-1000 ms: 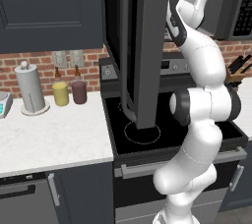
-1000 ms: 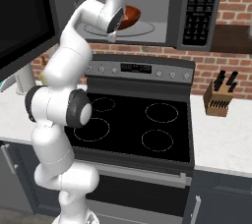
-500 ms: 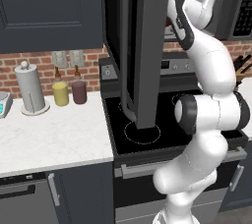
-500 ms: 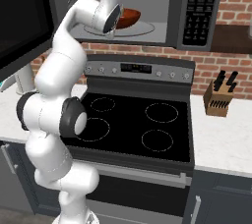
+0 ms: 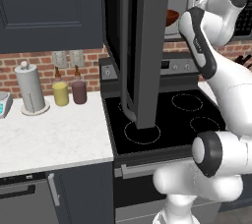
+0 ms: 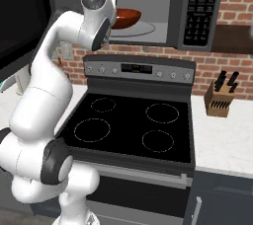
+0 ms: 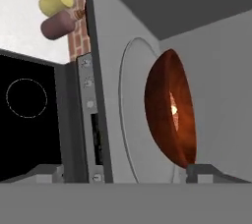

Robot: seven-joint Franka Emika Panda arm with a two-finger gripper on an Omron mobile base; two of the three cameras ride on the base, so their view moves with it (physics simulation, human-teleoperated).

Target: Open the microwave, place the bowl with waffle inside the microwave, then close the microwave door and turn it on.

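The microwave (image 6: 197, 7) hangs above the stove with its interior exposed. The microwave door (image 5: 140, 46) is swung wide open, edge-on in the left base view. The reddish-brown bowl (image 7: 170, 115) rests on the round turntable (image 7: 130, 100) inside, and the orange-tan waffle (image 7: 173, 110) shows faintly in it. From the right base view the bowl (image 6: 124, 18) sits just beyond my white wrist (image 6: 99, 9). My gripper (image 7: 129, 173) is open, its fingertips (image 7: 47, 171) spread on either side just short of the bowl, holding nothing.
A black stove (image 6: 133, 120) lies under the microwave. A wooden knife block (image 6: 220, 98) stands on the right counter. On the left counter (image 5: 49, 139) are a paper towel roll (image 5: 30, 88) and yellow (image 5: 60, 93) and maroon (image 5: 78, 91) bottles.
The gripper has opened wide and let go of the bowl, which stays on the turntable. The hand has drawn back slightly from the microwave and the elbow has dropped lower.
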